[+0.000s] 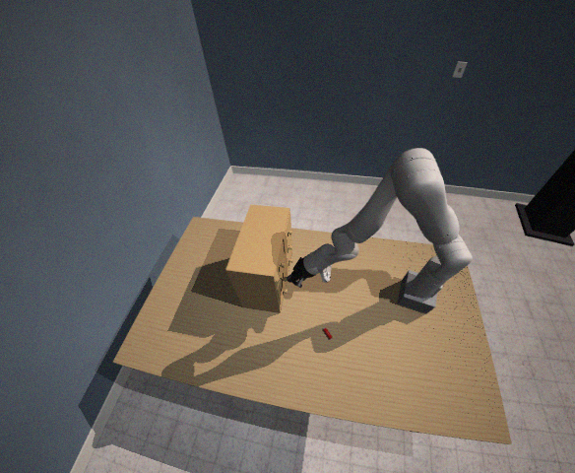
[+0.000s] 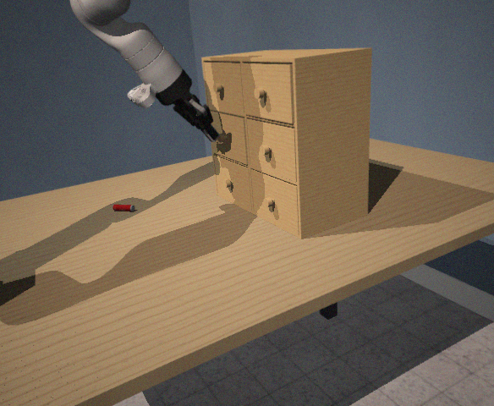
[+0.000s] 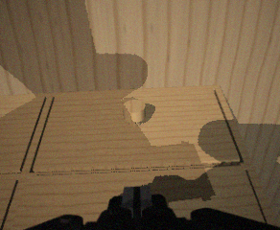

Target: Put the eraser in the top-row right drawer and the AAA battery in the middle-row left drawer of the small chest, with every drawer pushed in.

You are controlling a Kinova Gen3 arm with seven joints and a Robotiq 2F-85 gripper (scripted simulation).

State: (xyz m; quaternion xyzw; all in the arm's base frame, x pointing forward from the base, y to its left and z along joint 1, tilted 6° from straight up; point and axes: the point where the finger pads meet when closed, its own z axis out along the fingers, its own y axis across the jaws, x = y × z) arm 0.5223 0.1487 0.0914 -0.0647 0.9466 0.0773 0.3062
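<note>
The chest (image 1: 265, 236) (image 2: 332, 131) stands upright, and all its drawer fronts look flush. My gripper (image 1: 287, 279) (image 2: 216, 139) (image 3: 137, 204) is shut and empty, its tips at the left drawer of the middle row (image 2: 238, 150) (image 3: 87, 194), touching or nearly touching its front. That drawer's knob is hidden behind the fingers. The right drawer of the top row (image 2: 277, 79) looks closed. A small red cylinder (image 1: 327, 333) (image 2: 123, 207) with a silvery end lies on the table; I cannot tell whether it is the AAA battery. I see no eraser; the drawers' insides are hidden.
The table (image 1: 405, 376) (image 2: 194, 305) bears the chest, the red cylinder and the arm's base (image 1: 418, 295). The lower left drawer (image 2: 234, 199) (image 3: 92, 129) has its knob (image 2: 228, 184) (image 3: 137, 111) just below my fingers. Shadows of the arm cross the table and the chest's front.
</note>
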